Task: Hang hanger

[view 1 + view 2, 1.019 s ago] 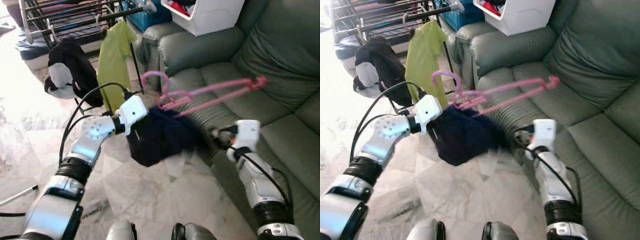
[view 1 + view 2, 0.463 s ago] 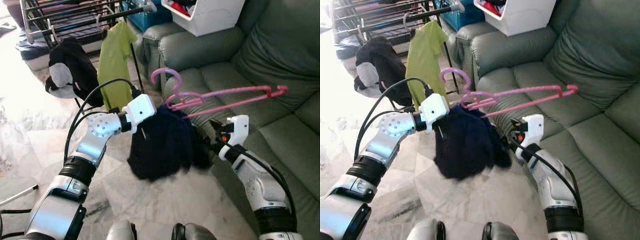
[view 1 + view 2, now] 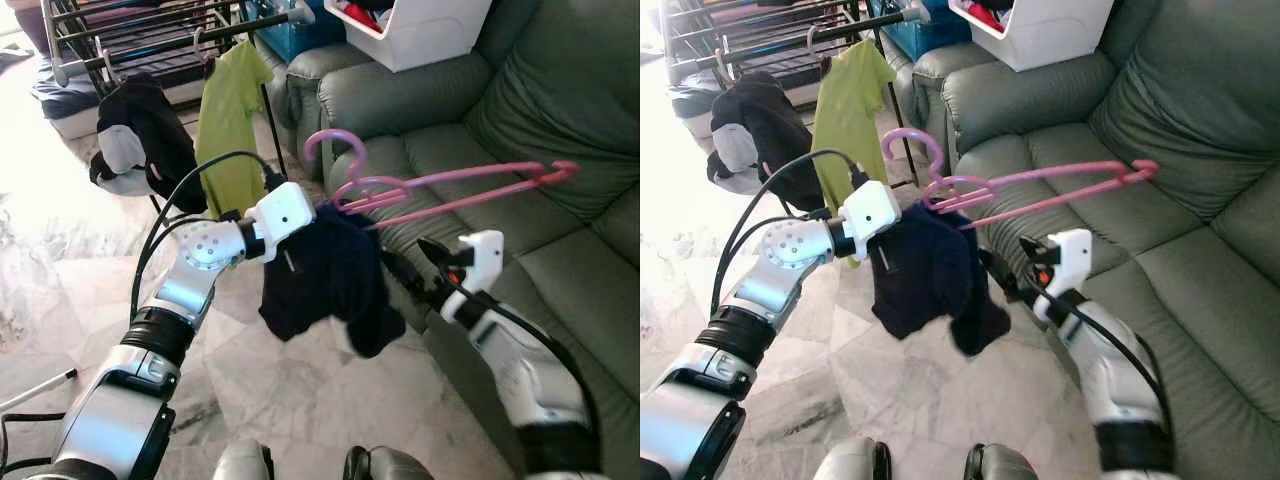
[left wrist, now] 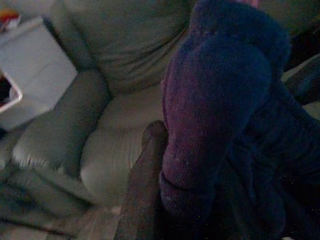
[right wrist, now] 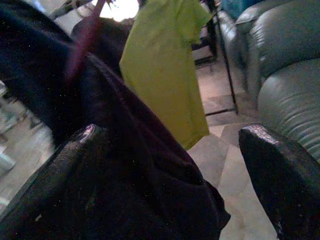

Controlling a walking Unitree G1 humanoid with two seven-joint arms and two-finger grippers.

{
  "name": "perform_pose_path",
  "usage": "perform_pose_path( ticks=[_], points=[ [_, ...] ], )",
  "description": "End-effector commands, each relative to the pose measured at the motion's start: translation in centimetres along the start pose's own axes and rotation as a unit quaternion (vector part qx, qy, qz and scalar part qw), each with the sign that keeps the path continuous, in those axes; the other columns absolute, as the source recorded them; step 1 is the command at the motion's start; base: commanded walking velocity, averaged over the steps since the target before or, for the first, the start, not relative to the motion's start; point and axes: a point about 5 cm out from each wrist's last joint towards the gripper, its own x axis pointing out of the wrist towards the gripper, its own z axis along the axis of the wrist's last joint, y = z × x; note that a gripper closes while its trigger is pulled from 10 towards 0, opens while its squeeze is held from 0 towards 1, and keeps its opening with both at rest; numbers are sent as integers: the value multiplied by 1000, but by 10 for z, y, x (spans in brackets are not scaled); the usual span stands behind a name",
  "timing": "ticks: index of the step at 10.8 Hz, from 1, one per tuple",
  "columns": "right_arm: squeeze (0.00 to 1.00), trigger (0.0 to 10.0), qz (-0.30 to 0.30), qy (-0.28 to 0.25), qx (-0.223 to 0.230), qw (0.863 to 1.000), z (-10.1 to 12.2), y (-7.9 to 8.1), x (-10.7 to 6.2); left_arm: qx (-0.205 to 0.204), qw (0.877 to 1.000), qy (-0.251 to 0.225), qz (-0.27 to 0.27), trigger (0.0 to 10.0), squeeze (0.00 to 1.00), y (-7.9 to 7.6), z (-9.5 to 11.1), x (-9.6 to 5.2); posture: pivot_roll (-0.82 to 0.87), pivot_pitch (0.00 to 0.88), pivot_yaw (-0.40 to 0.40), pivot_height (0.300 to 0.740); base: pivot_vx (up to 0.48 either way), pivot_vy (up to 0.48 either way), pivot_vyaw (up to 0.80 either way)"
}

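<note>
A pink hanger [image 3: 470,185] is held up in front of me, its hook [image 3: 330,145] pointing up and its bar reaching out over the sofa. A dark navy garment [image 3: 325,280] droops from its hook end. My left gripper [image 3: 318,218] is shut on the hanger just below the hook, its fingers buried in the cloth; one finger [image 4: 145,185] lies against the navy fabric. My right gripper [image 3: 410,265] stands open at the garment's right edge, with its fingers [image 5: 65,165] spread wide and the cloth hanging just beyond their tips.
A green sofa [image 3: 560,100] takes up the right side, with a white box [image 3: 420,30] on its arm. At the back left stands a drying rack [image 3: 150,30] holding a yellow-green shirt [image 3: 228,110] and a black-and-white garment [image 3: 140,140]. Marble floor [image 3: 300,400] lies below.
My left gripper has raised the hanger and carried it a little to the right, and its bar now lies flatter. The navy garment has swung and sags lower on its right. My right gripper rose slightly.
</note>
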Motion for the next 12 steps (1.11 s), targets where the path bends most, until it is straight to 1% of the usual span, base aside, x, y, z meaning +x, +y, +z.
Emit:
perform_pose_path(
  ticks=[1,3,4,5,6,8,9,10,11,12],
  points=[
    [0,10000,28,9,-5,1000,0,6,-3,19,1000,-2,15,0,0,11,5,-3,-51,83,29,740,0,0,0],
    [0,10000,60,34,-14,998,-5,8,-9,21,1000,-10,14,0,0,12,9,-2,-52,82,28,740,0,0,0],
    [0,10000,56,35,-17,998,-5,7,-9,21,1000,-17,11,0,0,12,11,-1,-53,81,27,740,0,0,0],
    [0,10000,40,39,-28,998,-7,2,-8,1,999,-45,-5,0,0,10,18,0,-50,81,26,740,0,0,0],
    [0,10000,31,37,-38,998,-8,0,-8,5,999,-50,-9,0,0,9,19,-1,-47,80,25,740,0,0,0],
    [0,10000,8,11,-45,999,1,-6,-7,3,999,-47,-13,0,0,9,16,-6,-47,80,25,740,0,0,0],
    [0,10000,5,-5,-30,1000,9,-8,-6,11,999,-34,-16,0,0,8,11,-8,-47,80,25,740,0,0,0],
    [0,10000,-3,-33,10,999,18,-11,-4,10,999,-25,-17,0,0,8,6,-10,-51,77,24,740,0,0,0],
    [0,10000,-4,-48,35,998,23,-13,-4,10,1000,-17,-13,0,0,8,3,-11,-51,77,24,740,0,0,0],
    [0,10000,-5,-35,21,999,19,-14,-5,10,1000,-17,-13,0,0,8,3,-10,-54,74,23,740,0,0,0]
  ],
)
